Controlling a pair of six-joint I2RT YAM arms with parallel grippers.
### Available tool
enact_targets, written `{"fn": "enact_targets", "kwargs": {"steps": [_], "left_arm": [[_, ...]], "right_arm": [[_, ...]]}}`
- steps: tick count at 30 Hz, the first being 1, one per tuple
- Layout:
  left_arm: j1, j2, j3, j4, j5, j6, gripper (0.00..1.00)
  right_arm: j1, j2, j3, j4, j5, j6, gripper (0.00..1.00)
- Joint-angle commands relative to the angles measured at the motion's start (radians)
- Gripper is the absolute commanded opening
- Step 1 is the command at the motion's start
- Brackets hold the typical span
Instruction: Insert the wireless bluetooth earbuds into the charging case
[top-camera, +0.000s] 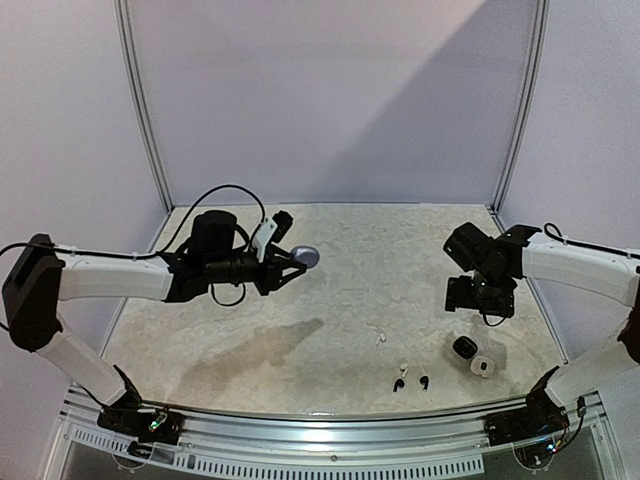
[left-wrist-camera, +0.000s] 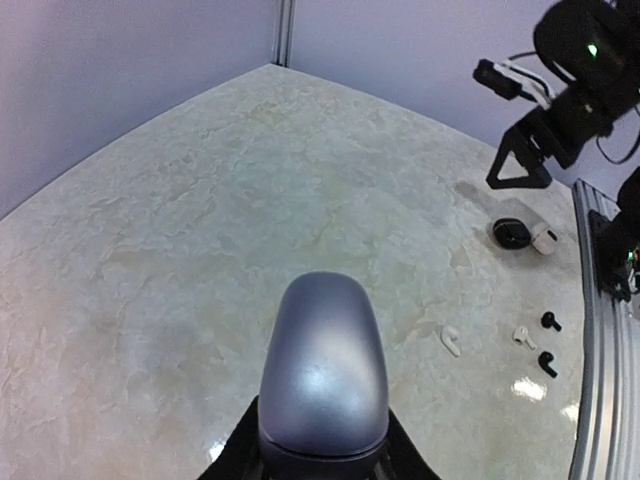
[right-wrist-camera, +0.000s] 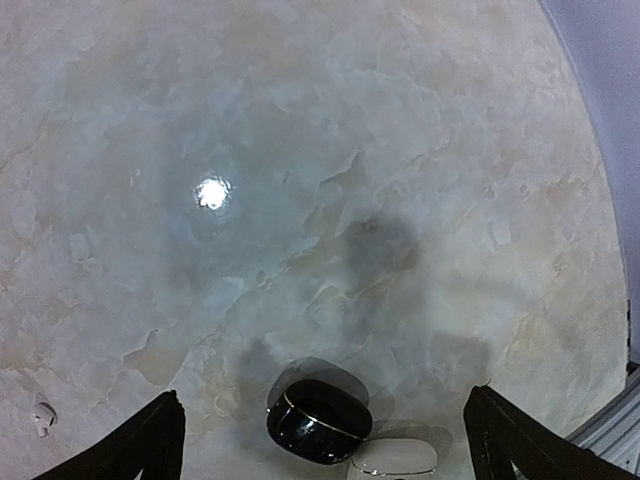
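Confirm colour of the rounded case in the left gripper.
The rounded case is glossy bluish-grey; clearest in left wrist view.

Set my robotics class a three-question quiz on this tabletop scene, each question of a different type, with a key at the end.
1. True or false: the left hand holds the grey case raised clear of the table.
2. Multiple choice: what lies on the table below the open right hand?
A. a black case next to a white case
B. a single red case
C. a coiled cable
3. Short answer: how many loose earbuds show on the table in the left wrist view?

Key: 1 true; 2 A; 3 four (two white, two black).
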Motion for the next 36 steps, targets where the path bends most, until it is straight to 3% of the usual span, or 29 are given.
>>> {"fn": "enact_targets", "kwargs": {"steps": [1,6,11,21,28,36], "left_arm": [[0.005,0.126,0.141,-0.112,0.019,-0.124,0.0],[0.009,0.257,0.282,-0.126,0.073,-0.219,0.0],[0.012,0.375,0.331,-0.079,0.025,-0.391,0.0],[0.031,0.511,0.25,0.019,-0.07,-0.684,0.0],[0.027,0.523,0.169,-0.024,-0.201,-0.777,0.0],[0.025,0.488,0.109,-0.096,-0.349,-0.82,0.74]], "right_arm": [[-0.052,-0.071,-0.09,0.104,-0.062,0.063,0.99],[-0.094,-0.081,-0.144,0.111,-0.084,0.091,0.99],[-0.097,-0.068,-0.146,0.144,-0.11,0.098,0.99],[-0.098,-0.017,-0.19,0.153,-0.193,0.122,0.99],[-0.1,-0.075,-0.277,0.232,-0.231,0.196,0.94],[-0.099,-0.03,-0.284,0.284,-0.28,0.197,0.92]]}}
